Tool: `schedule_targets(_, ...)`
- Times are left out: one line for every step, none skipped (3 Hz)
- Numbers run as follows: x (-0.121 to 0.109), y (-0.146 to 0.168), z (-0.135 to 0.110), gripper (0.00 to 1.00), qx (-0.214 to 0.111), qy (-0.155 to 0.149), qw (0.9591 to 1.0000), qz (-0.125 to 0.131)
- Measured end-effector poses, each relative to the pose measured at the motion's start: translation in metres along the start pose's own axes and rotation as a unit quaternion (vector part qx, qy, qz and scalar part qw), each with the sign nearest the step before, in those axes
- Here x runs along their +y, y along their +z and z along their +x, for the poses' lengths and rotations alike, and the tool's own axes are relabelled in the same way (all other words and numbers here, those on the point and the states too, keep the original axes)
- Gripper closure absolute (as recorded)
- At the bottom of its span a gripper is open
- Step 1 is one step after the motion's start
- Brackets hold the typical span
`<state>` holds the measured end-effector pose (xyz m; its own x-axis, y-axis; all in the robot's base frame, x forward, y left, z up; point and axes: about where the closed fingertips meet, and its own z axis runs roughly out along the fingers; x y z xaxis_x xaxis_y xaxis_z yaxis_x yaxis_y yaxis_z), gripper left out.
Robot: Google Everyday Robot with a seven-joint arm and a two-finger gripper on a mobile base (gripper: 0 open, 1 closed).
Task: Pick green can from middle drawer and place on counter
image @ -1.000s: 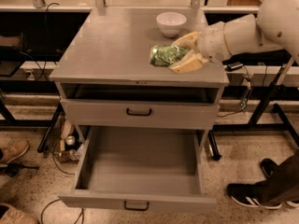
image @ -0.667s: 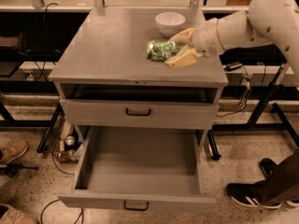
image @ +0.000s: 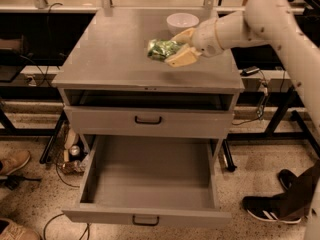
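Jaws around green can (image: 161, 49), over counter (image: 112, 51)

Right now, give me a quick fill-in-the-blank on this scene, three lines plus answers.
1. The gripper holds the green can over the counter, near a white ____.
2. The open drawer contains ____.
3. The number of drawers pulled out is ____.
Missing words: bowl; nothing; one.
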<state>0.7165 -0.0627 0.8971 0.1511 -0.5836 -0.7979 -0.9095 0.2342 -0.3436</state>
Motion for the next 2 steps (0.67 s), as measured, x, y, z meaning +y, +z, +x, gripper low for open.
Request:
schedule_targets(-0.008,0.025,0.005,1.00,-0.004,0.010,0.9999,-0.006)
schedule_targets(-0.013,0.048,0.008,1.00,-0.009,0.015,0.9997,-0.015)
